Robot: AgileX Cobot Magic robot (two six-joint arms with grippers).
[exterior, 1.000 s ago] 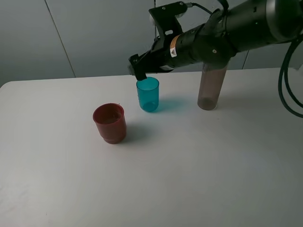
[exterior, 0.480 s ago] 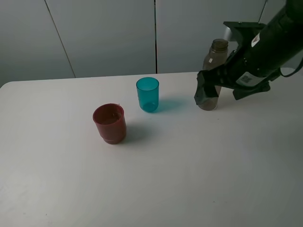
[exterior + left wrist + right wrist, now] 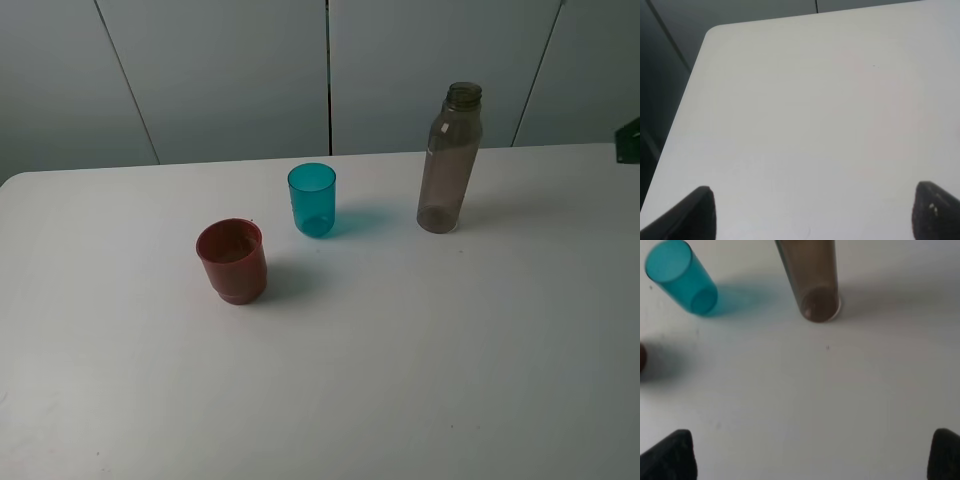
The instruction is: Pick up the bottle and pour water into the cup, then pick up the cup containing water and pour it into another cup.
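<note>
White table; bottle upright

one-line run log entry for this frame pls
bottle: upright, free | teal cup: upright | red cup: upright | right gripper: open, empty | left gripper: open, empty

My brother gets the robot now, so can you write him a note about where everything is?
Left claw: open, holding nothing, over bare table.
Right claw: open, holding nothing, pulled back to the right.
Bottle, blue cup and red cup all stand upright on the table, apart.
Done: can't tell whether any water was poured.
Left: check the cups, then pour bottle to blue cup, blue cup to red cup.
</note>
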